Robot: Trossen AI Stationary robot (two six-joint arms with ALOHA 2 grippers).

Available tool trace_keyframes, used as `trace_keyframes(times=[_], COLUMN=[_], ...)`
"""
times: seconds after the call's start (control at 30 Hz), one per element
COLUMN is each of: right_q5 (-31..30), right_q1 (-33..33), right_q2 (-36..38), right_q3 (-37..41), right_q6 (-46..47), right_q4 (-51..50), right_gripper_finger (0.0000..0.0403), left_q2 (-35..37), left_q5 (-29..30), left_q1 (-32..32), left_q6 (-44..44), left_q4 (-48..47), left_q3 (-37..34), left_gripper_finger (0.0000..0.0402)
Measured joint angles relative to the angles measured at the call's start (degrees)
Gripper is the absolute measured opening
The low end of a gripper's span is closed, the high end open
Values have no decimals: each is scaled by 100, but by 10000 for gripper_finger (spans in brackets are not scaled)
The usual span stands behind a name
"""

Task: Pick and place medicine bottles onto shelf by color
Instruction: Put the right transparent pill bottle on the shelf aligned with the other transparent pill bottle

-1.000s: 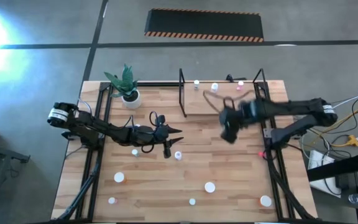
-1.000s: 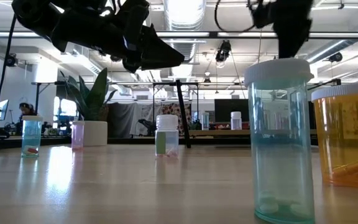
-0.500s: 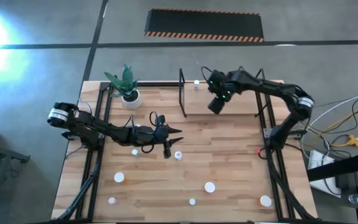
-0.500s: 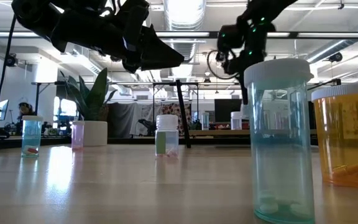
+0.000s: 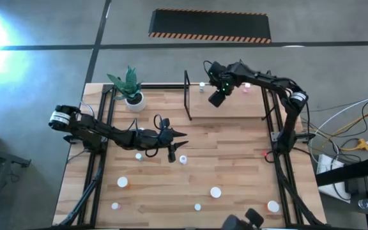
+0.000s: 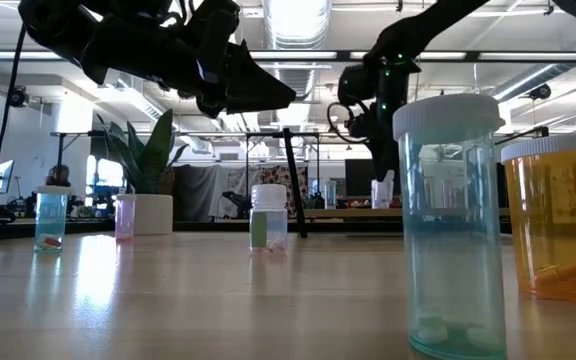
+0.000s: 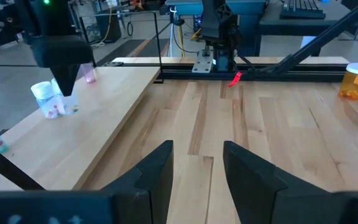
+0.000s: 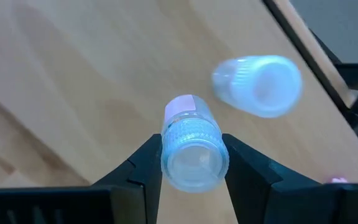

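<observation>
My right gripper (image 5: 216, 97) hangs over the far left part of the shelf (image 5: 235, 108), shut on a small white-capped bottle (image 8: 192, 163) with a pinkish body. It also shows in the left wrist view (image 7: 59, 84). A clear bottle (image 8: 257, 86) lies close beside it on the shelf board, and a pink bottle (image 5: 246, 86) stands farther right. My left gripper (image 5: 174, 144) hovers open and empty over the table's middle, beside a bottle (image 5: 183, 160) that stands on its base. Several more bottles stand on the near half of the table. My right gripper pinches the bottle's white cap (image 8: 166, 155) between its two fingers, one on each side. The fingers come from above, pointing down. The bottle hangs below them, body toward the shelf board. I cannot tell whether its base touches the board.
A white pot with a green plant (image 5: 133, 96) stands at the far left. Black shelf posts (image 5: 187, 96) rise around the board. Bottles stand near the front edge: a teal one (image 6: 448, 220) and an orange one (image 6: 563, 220). A dark object (image 5: 248, 220) shows at the near edge.
My right gripper has swung from the table's middle right toward the far edge and leftward, ending over the shelf's far left part with the bottle.
</observation>
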State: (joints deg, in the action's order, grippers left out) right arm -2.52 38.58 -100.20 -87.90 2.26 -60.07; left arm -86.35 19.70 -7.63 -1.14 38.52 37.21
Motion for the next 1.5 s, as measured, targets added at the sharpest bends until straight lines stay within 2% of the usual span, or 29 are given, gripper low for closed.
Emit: trace_keyframes(times=[0.33,0.8,1.27,1.5], right_q5=[-2,313,297,298], right_q1=[381,302,254,254], right_q2=[24,-64,-201,-41], right_q3=[0,9,13,16], right_q6=[85,112,-7,-99], right_q4=[101,44,79,128], right_gripper_finger=[129,132,166,200], left_q2=[0,0,1,0], left_q5=[-1,-2,-1,-2], left_q1=[1,1,0,1], left_q6=[2,2,2,2], left_q4=[3,7,5,1], left_q3=[9,22,17,15], left_gripper_finger=[123,123,123,123])
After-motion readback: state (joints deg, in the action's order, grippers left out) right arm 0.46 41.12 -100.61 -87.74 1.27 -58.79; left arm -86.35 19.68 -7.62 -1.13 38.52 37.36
